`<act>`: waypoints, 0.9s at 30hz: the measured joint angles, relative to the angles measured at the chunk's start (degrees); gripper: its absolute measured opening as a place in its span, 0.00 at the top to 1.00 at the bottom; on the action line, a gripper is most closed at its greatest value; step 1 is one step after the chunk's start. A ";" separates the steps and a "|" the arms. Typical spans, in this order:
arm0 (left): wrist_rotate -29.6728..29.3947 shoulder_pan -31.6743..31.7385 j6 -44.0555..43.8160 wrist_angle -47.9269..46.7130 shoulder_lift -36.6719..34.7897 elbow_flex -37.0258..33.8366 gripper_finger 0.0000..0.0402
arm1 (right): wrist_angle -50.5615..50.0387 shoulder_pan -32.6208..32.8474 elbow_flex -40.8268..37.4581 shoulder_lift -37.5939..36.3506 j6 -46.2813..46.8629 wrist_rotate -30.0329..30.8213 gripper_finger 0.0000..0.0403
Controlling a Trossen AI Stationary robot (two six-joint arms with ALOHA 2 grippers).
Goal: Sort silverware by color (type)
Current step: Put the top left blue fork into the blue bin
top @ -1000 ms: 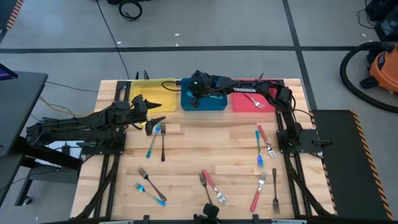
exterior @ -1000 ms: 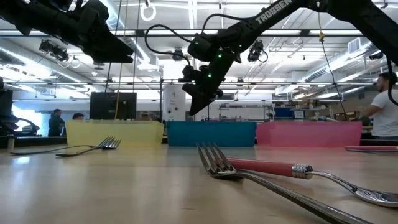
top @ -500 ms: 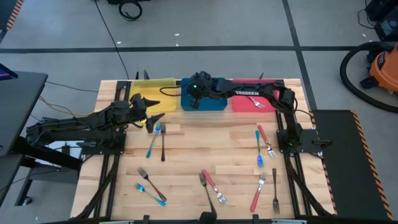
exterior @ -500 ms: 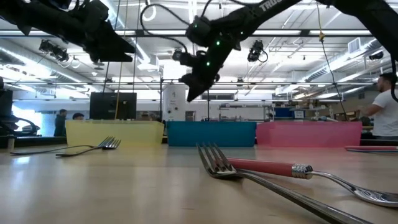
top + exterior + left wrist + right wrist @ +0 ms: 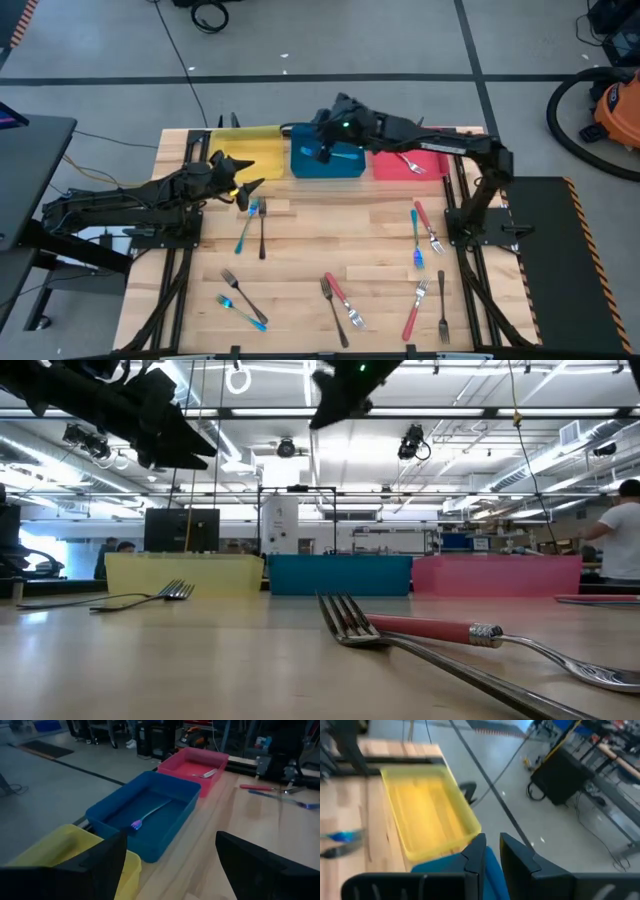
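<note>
Your count: three bins [image 5: 326,160], roughly eleven forks [image 5: 426,228] on worktop [image 5: 310,250]. Left pincer [image 5: 243,178] apart; right pincer [image 5: 322,150] nearly together, empty.

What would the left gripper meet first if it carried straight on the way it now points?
Probably the blue bin: the open left gripper points toward it, with the yellow bin off to one side. Depth is uncertain.

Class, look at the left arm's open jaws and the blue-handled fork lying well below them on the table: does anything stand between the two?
Nothing visible does. The left gripper hangs open high above the blue fork, which lies beside a dark fork on bare wood.
</note>
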 joint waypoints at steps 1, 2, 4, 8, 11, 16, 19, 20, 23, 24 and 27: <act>0.02 0.00 -1.00 0.18 -0.02 0.00 0.24 | -0.23 0.04 0.00 -1.06 0.02 -0.53 0.84; 0.01 0.02 -1.66 0.17 -0.02 0.00 0.24 | -0.46 0.08 0.00 -2.09 0.02 -1.38 0.84; 0.00 0.02 -1.54 -0.11 -0.02 0.00 0.24 | -0.60 0.06 0.00 -3.92 0.02 -3.50 0.84; 0.23 0.01 -1.67 -0.24 0.26 0.00 0.24 | -0.61 0.08 0.00 -6.92 0.00 -6.68 0.84; 1.28 0.16 -4.02 -0.08 0.24 0.00 0.24 | -0.69 0.08 0.00 -8.80 0.00 -7.77 0.84; 5.93 3.31 -16.04 -3.72 0.22 2.43 0.24 | -1.58 0.08 0.00 -11.31 0.00 -10.27 0.84; 10.36 6.36 -20.96 -7.36 0.24 3.50 0.24 | -2.73 0.08 -0.02 -12.45 -0.02 -13.18 0.84; 11.39 7.44 -21.75 -8.56 0.24 3.76 0.24 | -2.84 0.08 -0.02 -12.81 0.00 -14.30 0.84; 14.45 11.31 -23.76 -13.06 0.22 5.41 0.24 | -2.86 0.10 -0.02 -13.27 -0.02 -16.63 0.84; 15.50 12.66 -24.04 -14.76 0.22 5.84 0.24 | -2.86 0.10 -0.02 -13.28 -0.10 -16.88 0.84; 19.20 16.59 -24.08 -17.90 0.22 6.25 0.24 | -2.58 0.15 -0.02 -13.28 -0.59 -16.96 0.84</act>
